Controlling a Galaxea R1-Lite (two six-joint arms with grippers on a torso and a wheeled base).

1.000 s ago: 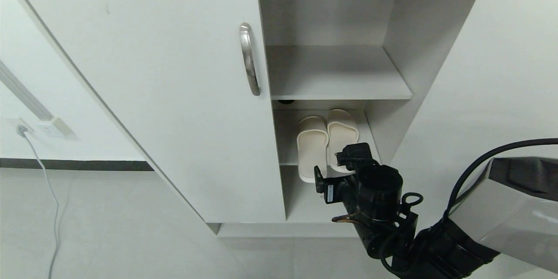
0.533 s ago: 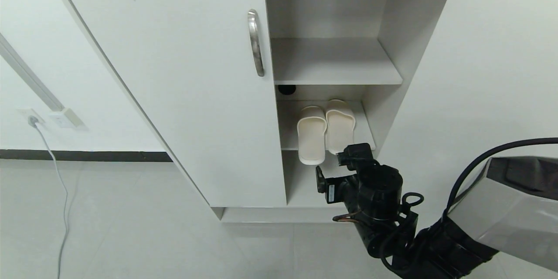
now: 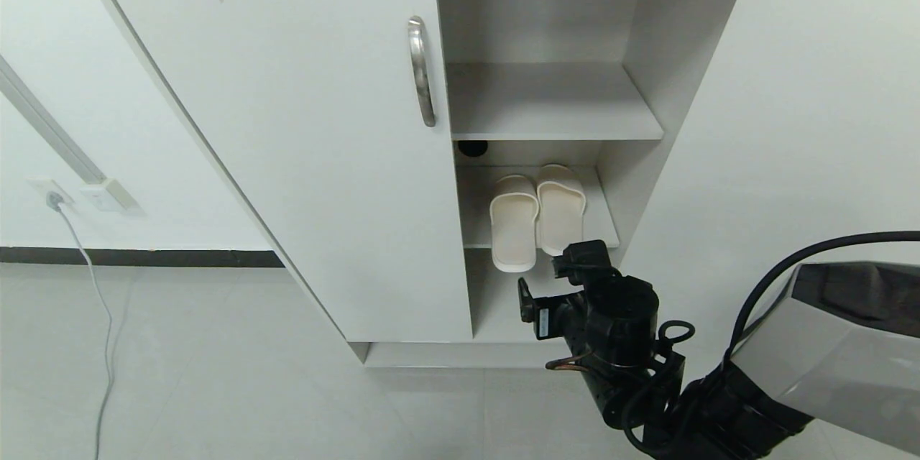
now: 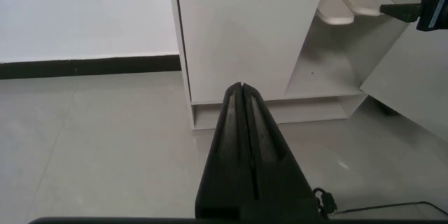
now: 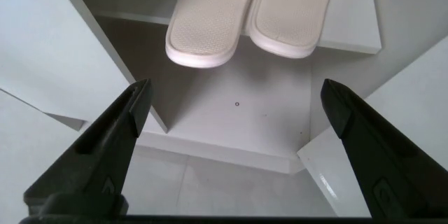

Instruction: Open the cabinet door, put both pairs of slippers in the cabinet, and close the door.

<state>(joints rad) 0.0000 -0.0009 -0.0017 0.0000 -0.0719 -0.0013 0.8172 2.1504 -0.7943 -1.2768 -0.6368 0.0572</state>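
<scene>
At frame centre, on the middle shelf (image 3: pixel 473 212): cream slippers (image 3: pixel 514 226) — likely light, soft; heels overhang, pinch there. Right gripper (image 3: pixel 550 277) open just below; left gripper (image 4: pixel 241 94) closed.

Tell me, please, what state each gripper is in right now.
Left gripper: fingers shut, holding nothing.
Right gripper: fingers open, empty, facing the slippers in the cabinet.

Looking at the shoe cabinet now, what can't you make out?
Head view: cabinet's left half, behind the closed left door.
Head view: part of the bottom shelf, behind the right claw.
Right wrist view: slippers' toes, cut off by the edge.
Head view: dark round thing under the upper shelf, half hidden, unidentifiable.
</scene>
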